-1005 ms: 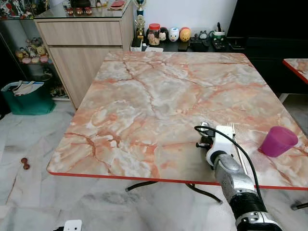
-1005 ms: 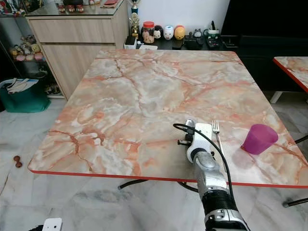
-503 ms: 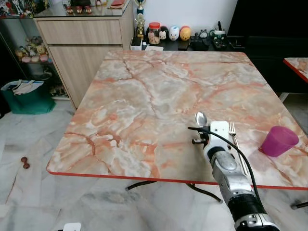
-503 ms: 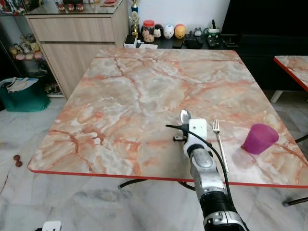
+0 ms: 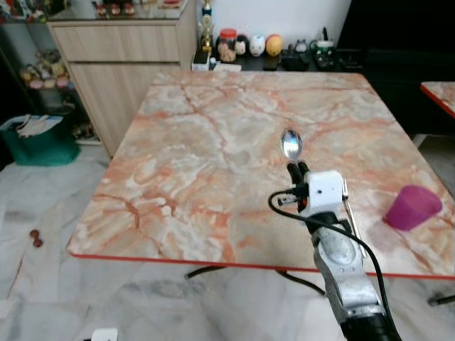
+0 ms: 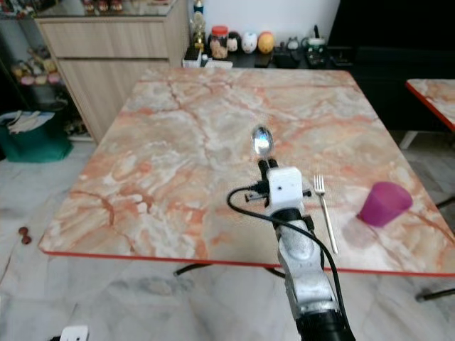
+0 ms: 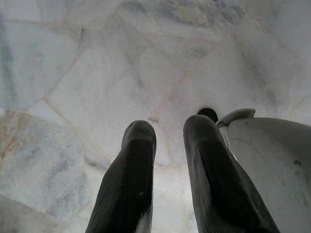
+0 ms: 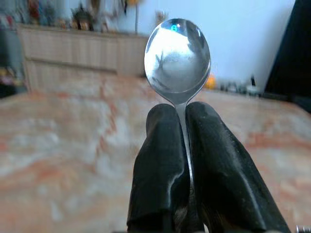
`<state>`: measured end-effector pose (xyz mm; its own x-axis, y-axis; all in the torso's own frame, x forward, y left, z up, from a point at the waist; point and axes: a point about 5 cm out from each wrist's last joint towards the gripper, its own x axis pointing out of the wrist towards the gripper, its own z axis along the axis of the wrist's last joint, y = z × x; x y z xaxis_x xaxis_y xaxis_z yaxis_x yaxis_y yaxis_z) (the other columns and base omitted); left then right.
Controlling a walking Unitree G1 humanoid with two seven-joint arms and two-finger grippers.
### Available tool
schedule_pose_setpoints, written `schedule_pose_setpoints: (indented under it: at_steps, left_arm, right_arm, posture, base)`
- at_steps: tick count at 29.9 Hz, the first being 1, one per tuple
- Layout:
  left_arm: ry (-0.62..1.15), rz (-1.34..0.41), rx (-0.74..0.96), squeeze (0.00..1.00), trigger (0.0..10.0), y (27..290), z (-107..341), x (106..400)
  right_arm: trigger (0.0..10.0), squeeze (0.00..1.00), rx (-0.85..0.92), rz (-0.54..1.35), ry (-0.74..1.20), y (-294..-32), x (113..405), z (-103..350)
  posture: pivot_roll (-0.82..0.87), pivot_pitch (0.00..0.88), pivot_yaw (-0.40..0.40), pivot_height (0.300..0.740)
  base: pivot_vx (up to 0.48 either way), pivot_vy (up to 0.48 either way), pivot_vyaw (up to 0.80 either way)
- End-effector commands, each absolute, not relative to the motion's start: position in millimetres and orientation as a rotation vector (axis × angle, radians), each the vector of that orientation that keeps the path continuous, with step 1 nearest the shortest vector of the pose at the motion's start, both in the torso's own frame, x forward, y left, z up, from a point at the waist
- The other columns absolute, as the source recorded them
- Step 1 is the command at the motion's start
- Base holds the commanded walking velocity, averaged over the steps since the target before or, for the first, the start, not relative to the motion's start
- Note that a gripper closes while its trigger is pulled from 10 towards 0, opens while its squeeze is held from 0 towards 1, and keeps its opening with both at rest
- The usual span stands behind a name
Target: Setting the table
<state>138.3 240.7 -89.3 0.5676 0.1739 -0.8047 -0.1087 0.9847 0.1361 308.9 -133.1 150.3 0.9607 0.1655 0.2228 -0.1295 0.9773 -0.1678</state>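
1. right gripper (image 6: 268,165): i have both black fingers pinched on the neck of the spoon (image 6: 262,141), bowl pointing up and away from me, lifted off the marble table (image 6: 178,142).
2. just to the gripper's right: the fork (image 6: 325,211) lies flat on the table, tines pointing away from me. i count it as placed.
3. further right, near the table's right edge: the purple cup (image 6: 384,203) stands on the marble, also placed.
4. progress, as i judge it: fork and cup are down, the spoon is not yet set, and i see no plate or bowl on the table.
5. room: ahead of the gripper and to its left the marble is bare. the red near edge (image 6: 163,258) runs under my forearm, so i have little margin towards me.
6. left gripper (image 7: 165,160): hangs idle over the floor tiles (image 7: 73,97), fingers slightly apart, holding nothing.
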Motion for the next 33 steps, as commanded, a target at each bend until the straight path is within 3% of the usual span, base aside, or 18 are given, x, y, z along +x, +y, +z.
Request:
schedule_pose_setpoints:
  at_steps: [1, 33]
  left_arm:
    - [0.965, 0.169, 0.078, 0.0, 10.0, 240, -91, 134]
    - [0.897, 0.18, 0.062, 0.0, 10.0, 237, -88, 141]
  right_arm:
    - [10.0, 0.0, -0.143, 0.162, -0.323, -126, 306, 168]
    - [10.0, 0.0, -0.113, 0.086, -0.395, -127, 314, 194]
  posture:
    - [-0.06, 0.0, 0.014, 0.707]
    - [-0.04, 0.0, -0.005, 0.707]
  base:
    - [0.0, 0.0, 0.0]
    - [0.0, 0.0, 0.0]
